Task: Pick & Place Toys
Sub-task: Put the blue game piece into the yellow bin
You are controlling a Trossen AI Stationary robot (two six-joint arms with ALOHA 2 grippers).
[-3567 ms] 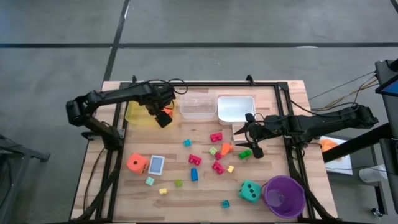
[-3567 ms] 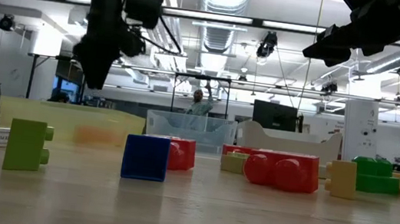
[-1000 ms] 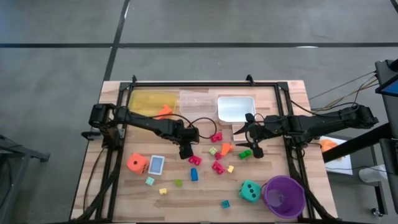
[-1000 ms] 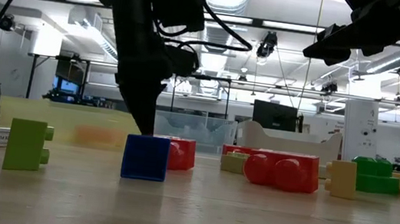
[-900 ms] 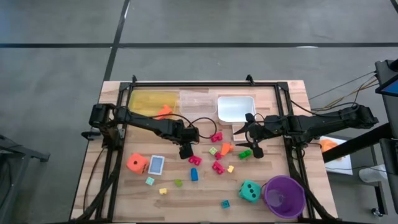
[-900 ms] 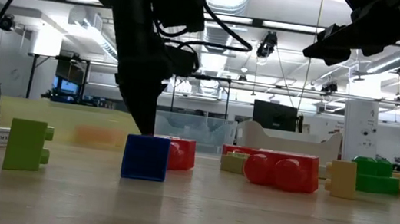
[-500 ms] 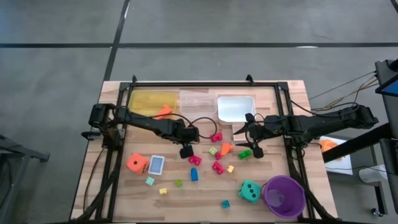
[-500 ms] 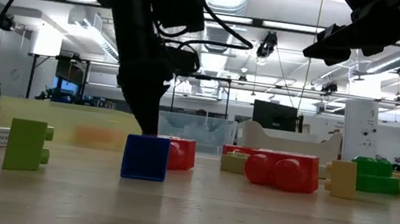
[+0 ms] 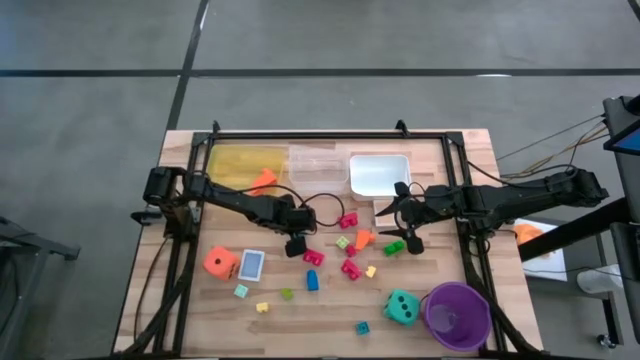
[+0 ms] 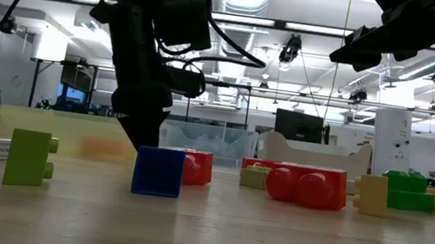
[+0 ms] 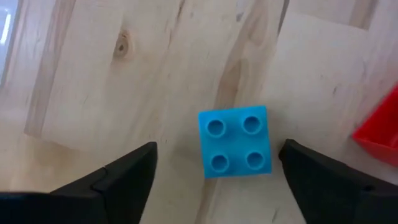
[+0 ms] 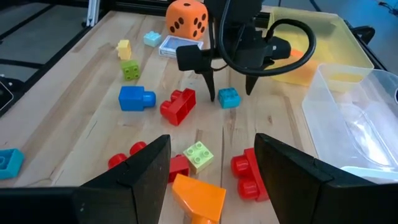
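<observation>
Left wrist view: a small light-blue block [image 11: 236,142] is seen lying flat on the wooden table [image 11: 93,74], its four studs facing up toward the camera. Its outline is nearly square, so no long axis can be told; its edges are turned slightly against the wood grain. The block lies between the two dark fingers [image 11: 127,177], which stand spread wide on either side and apart from it, so nothing is gripped. A red block [image 11: 380,127] is cut off at the picture's edge, just beyond one finger.

From the right wrist camera, the left gripper [image 12: 229,93] is shown pointing straight down, its fingertips straddling the same block [image 12: 229,98] close above the table. In the high view, the left arm is stretched across the table's middle, with the left gripper [image 9: 296,243] near the centre.

The right gripper [image 9: 392,224] is held over the right half of the table beside an orange block [image 9: 363,239], its fingers parted and empty.
</observation>
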